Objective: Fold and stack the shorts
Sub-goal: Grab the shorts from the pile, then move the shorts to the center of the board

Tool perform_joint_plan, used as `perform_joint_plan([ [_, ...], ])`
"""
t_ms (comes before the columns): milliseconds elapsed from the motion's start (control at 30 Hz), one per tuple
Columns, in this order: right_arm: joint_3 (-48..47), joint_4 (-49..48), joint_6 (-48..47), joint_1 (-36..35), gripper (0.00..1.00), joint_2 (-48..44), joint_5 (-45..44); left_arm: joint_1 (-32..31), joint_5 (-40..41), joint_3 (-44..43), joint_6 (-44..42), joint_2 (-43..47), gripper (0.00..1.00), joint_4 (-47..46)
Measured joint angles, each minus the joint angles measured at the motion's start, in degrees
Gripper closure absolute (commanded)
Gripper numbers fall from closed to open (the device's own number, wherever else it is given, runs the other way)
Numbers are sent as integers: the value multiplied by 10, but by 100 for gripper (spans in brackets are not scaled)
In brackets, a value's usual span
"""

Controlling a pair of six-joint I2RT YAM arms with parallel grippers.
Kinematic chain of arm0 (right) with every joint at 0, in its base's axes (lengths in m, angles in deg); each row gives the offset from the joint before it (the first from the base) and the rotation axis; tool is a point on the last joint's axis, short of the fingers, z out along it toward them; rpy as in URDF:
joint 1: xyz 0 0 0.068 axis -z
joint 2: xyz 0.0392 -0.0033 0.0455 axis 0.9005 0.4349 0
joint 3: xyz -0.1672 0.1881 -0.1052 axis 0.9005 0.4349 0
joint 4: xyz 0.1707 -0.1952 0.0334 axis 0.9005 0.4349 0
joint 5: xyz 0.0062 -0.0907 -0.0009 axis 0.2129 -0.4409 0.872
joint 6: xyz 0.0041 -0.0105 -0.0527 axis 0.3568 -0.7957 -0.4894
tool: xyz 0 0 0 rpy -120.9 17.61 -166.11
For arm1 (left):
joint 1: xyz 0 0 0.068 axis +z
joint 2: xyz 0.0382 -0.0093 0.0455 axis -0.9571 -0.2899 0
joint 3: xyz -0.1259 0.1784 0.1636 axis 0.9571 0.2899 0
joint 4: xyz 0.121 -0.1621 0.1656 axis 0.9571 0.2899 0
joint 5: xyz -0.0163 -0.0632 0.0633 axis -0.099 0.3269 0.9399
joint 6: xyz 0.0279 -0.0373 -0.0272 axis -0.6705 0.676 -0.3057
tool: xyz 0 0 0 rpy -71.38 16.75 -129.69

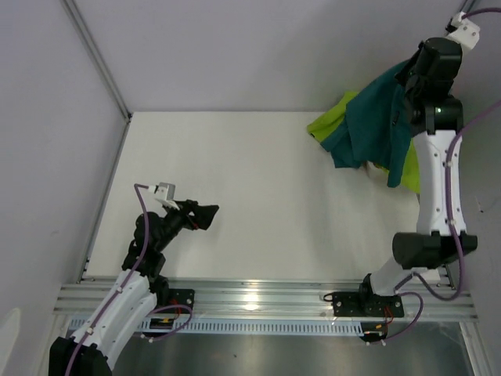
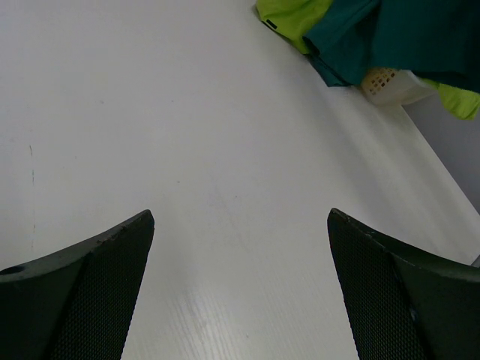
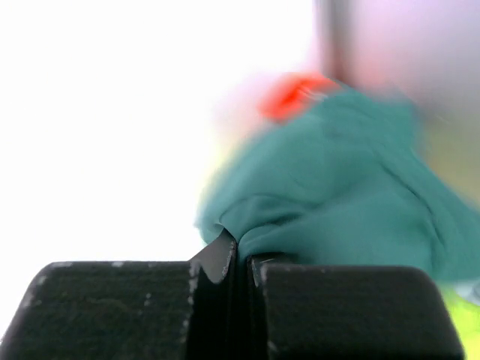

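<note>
The teal shorts (image 1: 376, 121) hang bunched at the far right of the table, draped over the lime green shorts (image 1: 333, 119). My right gripper (image 1: 405, 78) is raised there, shut on a fold of the teal shorts (image 3: 337, 195); in the right wrist view the cloth is pinched between its closed fingers at the gripper (image 3: 241, 251). My left gripper (image 1: 210, 213) is low over the table's left side, far from the shorts. It stands wide open (image 2: 240, 217) with only bare tabletop between its fingers. The left wrist view shows the teal shorts (image 2: 390, 34) and lime shorts (image 2: 289, 15) far ahead.
A white plastic basket (image 2: 394, 84) sits under the shorts at the far right, mostly covered. The white table (image 1: 250, 196) has walls at its left and back, and a metal rail (image 1: 266, 298) runs along the near edge.
</note>
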Motion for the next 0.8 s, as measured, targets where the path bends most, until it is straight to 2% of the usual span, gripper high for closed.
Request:
perform_joint_plan([
  [233, -10, 4, 16, -178, 100, -187, 78, 0, 2, 0, 0, 10, 1, 3],
  [433, 27, -6, 61, -257, 100, -229, 156, 0, 37, 0, -1, 79, 1, 44],
  [567, 33, -8, 90, -292, 100, -173, 228, 0, 72, 0, -1, 144, 1, 77],
  [700, -23, 0, 102, -340, 100, -46, 270, 0, 105, 0, -4, 193, 1, 110],
  [800, -22, 12, 111, -368, 100, 21, 284, 0, 130, -3, -5, 211, 1, 140],
])
